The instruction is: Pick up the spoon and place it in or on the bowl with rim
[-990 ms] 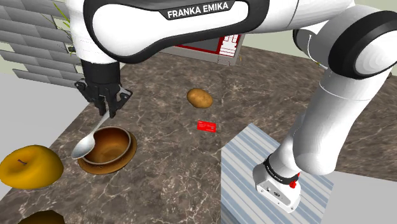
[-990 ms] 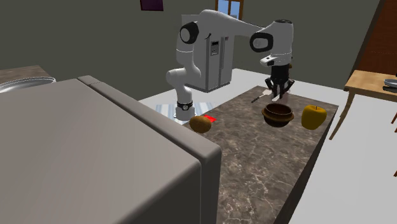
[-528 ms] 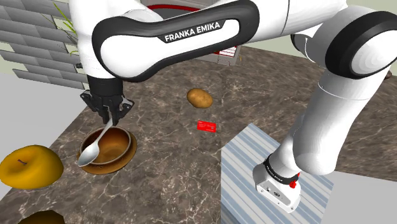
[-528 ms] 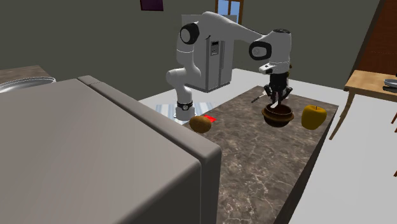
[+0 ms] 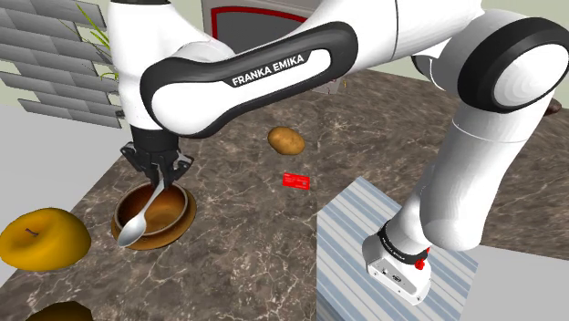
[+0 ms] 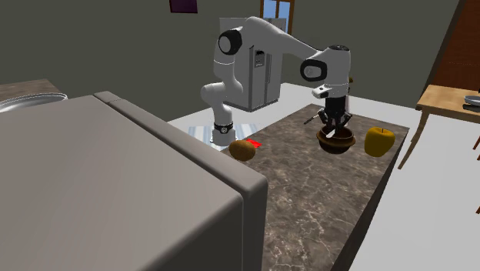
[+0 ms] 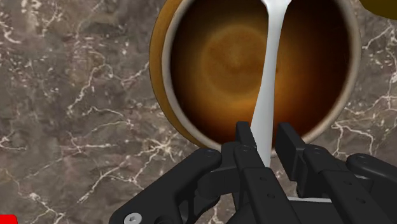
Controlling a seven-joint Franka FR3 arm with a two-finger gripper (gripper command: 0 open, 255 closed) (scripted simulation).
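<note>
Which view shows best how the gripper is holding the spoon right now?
The wrist view: the gripper clasps the spoon by its handle, over the bowl. The shoulder view shows the spoon hanging from the gripper over the bowl, the grip partly hidden. In the second exterior view the spoon is too small to tell.

Dark marble counter [image 6: 308, 196], grey fridge [image 6: 265, 81]

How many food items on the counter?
2 sure: potato near the red card, yellow fruit beside the bowl. A brownish thing cut off at the shoulder view's corner may be a third.
</note>
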